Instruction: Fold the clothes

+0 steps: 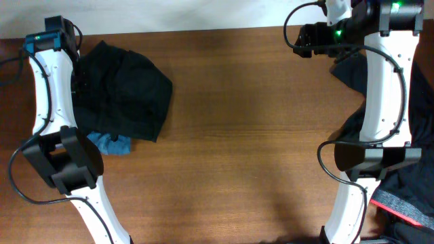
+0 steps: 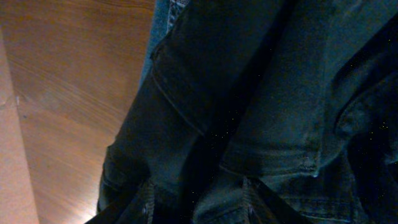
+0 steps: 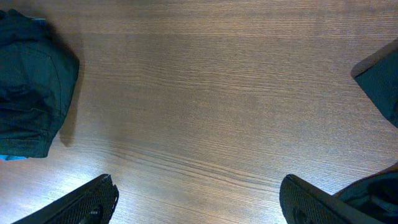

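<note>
Your left gripper (image 1: 80,76) hung low over the black trousers (image 1: 129,88), at the left edge of the bundle. They lay bunched on the left of the table (image 1: 237,135), towards its far side. From the left wrist camera you saw almost nothing but that dark cloth, its seams and a pocket flap close up, with bare wood to the left. The fingers did not stand out against the fabric, so you could not tell whether the jaws were apart or closed, or whether they touched the cloth.

A corner of the blue denim jeans (image 1: 108,144) stuck out from under the near edge of the trousers, beside your left arm (image 1: 51,88).

Your right gripper (image 3: 198,183) was well apart from that pile, over bare wood. Its two fingers (image 3: 93,199) were spread wide with nothing between them. More dark cloth (image 1: 417,186) lay at the right edge of the table, under and beside your right arm (image 1: 383,88).
</note>
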Robot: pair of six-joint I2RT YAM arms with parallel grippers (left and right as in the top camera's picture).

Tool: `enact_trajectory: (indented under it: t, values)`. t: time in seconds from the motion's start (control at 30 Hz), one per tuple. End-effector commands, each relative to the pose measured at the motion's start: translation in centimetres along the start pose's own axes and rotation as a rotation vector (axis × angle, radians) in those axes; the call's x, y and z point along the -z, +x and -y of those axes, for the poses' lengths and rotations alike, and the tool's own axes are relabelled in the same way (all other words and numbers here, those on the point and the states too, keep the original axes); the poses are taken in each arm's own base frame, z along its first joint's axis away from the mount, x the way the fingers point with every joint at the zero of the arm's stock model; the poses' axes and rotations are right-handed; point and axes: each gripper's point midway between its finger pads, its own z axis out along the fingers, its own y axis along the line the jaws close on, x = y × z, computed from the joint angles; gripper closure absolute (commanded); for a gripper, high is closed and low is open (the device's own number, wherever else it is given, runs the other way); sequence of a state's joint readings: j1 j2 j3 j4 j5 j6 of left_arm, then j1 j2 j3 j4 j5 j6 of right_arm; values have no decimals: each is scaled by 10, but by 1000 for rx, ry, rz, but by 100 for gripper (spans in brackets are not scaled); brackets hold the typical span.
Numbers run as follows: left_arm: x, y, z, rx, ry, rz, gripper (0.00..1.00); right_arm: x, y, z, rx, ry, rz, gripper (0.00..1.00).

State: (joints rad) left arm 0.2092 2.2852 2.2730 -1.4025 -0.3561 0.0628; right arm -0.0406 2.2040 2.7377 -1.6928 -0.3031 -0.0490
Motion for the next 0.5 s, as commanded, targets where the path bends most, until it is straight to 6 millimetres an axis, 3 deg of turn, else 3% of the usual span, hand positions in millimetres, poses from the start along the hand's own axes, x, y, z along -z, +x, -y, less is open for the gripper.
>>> enact_trajectory:
  t: [0.0, 0.4, 0.47]
  values:
    - [13, -4, 4, 10, 62, 39, 52, -2, 1, 5, -4, 10, -8, 11]
    - [9, 0, 22, -5, 157, 23, 53, -2, 1, 5, -4, 10, -8, 11]
    - [6, 1, 23, -8, 158, 14, 66, -2, 1, 5, -4, 10, -8, 11]
